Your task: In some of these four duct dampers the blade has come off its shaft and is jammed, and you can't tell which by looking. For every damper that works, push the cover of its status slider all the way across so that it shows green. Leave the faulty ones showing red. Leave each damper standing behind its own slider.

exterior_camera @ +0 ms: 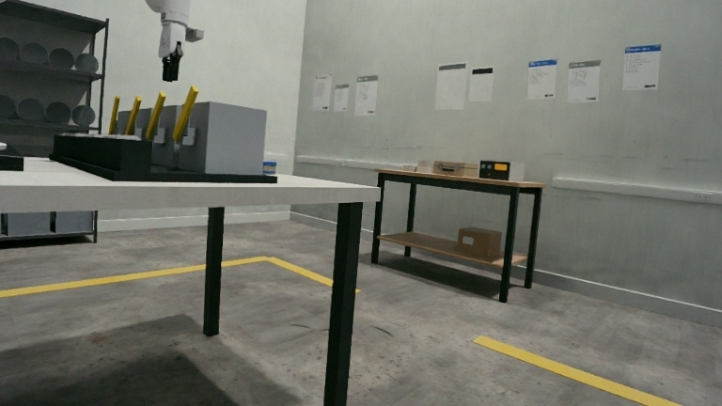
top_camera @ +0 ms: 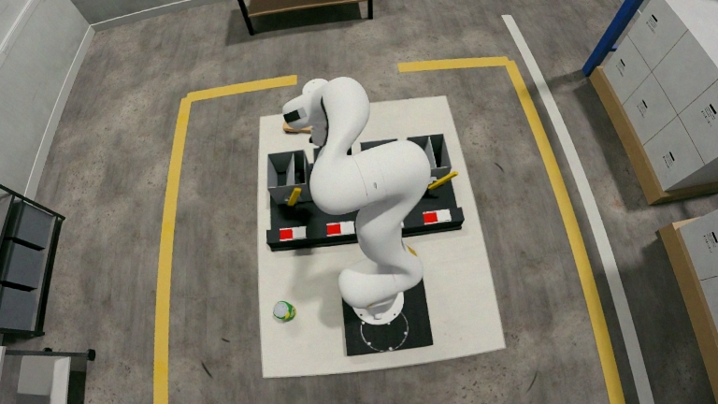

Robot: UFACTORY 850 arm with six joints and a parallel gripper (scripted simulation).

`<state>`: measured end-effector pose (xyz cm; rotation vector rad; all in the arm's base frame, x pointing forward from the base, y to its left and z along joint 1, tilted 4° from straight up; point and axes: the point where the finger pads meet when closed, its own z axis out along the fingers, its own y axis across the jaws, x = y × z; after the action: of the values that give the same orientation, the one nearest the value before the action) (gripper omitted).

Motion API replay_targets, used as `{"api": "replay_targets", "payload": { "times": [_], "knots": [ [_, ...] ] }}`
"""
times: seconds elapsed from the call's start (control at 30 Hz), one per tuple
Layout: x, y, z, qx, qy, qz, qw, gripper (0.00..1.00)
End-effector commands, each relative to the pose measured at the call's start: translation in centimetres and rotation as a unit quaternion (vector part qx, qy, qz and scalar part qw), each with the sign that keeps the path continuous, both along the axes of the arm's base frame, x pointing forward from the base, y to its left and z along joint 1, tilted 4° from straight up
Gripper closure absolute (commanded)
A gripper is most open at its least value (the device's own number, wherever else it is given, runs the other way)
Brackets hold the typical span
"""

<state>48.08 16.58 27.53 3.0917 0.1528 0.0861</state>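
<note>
Four grey damper boxes stand in a row on a black base (top_camera: 365, 220). From above I see the leftmost damper (top_camera: 288, 174) and the rightmost damper (top_camera: 437, 153); my arm hides the middle two. Yellow levers stick out at the left (top_camera: 294, 195) and at the right (top_camera: 442, 180). Three status sliders (top_camera: 292, 233) (top_camera: 340, 228) (top_camera: 437, 216) show red beside a white cover; my arm hides the fourth. In the side view all four levers (exterior_camera: 155, 108) lean up. My gripper (exterior_camera: 170, 69) hangs in the air above them, fingers narrow and holding nothing.
A green and white can (top_camera: 284, 310) lies on the table's front left. A flat tan object (top_camera: 295, 131) lies behind the dampers, under my wrist. My base (top_camera: 378, 320) sits at the front. A side table (exterior_camera: 458, 173) stands by the far wall.
</note>
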Motion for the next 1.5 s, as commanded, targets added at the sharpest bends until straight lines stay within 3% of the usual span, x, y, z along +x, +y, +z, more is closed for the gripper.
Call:
{"api": "replay_targets", "payload": {
  "times": [0.0, 0.27, 0.33, 0.43, 0.47, 0.93, 1.0, 1.03, 1.13, 1.47],
  "knots": [
    [0.1, 0.0, 0.1, 0.000, -0.001, 0.000, 1.000, 0.61],
    [0.1, 0.2, 0.1, 0.000, -0.001, 0.000, 1.000, 0.61],
    [0.3, 3.8, 0.0, 0.001, 0.000, 0.000, 1.000, 0.61],
    [0.3, 4.3, 0.0, 0.001, 0.000, 0.000, 1.000, 0.61],
    [0.3, 5.9, -0.1, 0.001, 0.000, 0.000, 1.000, 0.61],
    [-0.9, 15.0, -0.5, 0.001, 0.001, 0.000, 1.000, 0.61],
    [-0.9, 15.0, -0.5, 0.001, 0.001, 0.000, 1.000, 0.61],
    [-1.4, 16.9, -0.6, 0.001, 0.001, 0.000, 1.000, 0.61],
    [-1.8, 18.5, -0.8, 0.001, 0.001, 0.000, 1.000, 0.61],
    [-1.8, 18.5, -0.8, 0.001, 0.001, 0.000, 1.000, 0.61]
  ]
}}
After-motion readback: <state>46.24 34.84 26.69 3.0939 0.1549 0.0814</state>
